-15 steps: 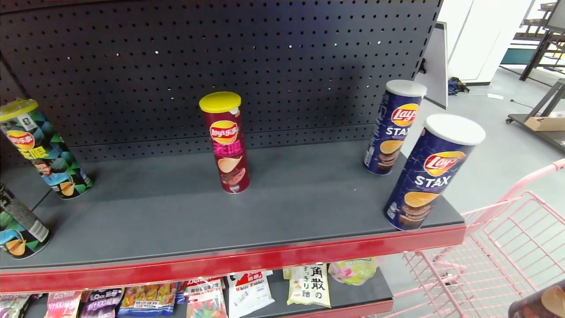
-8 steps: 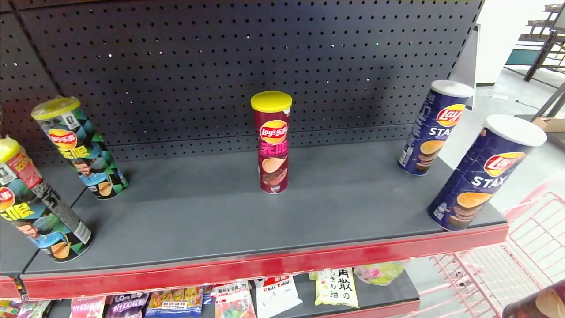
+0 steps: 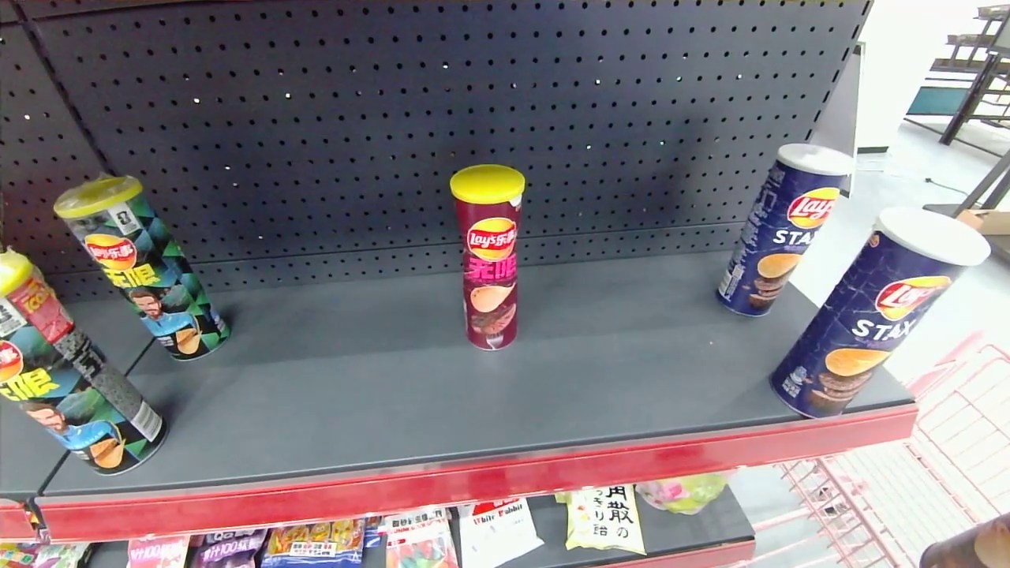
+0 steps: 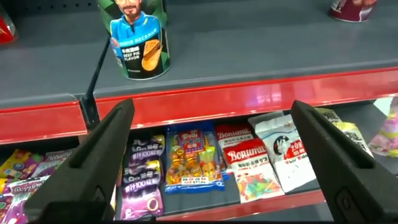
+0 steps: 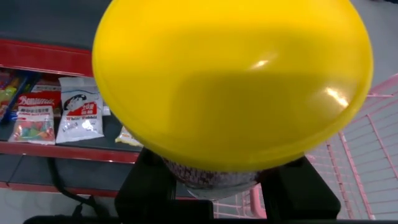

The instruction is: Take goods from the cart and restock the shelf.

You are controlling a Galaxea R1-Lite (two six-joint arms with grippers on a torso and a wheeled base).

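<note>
Yellow-lidded can (image 5: pixel 233 81) sits clamped in the right gripper (image 5: pixel 217 186), low off the shelf's (image 3: pixel 394 394) right end.
Head camera has swung to centre the shelf; its maroon can (image 3: pixel 489 260) stands unmoved, so placing looks next. Left wrist view shows the left gripper (image 4: pixel 211 109) spread wide and empty before the shelf.
</note>
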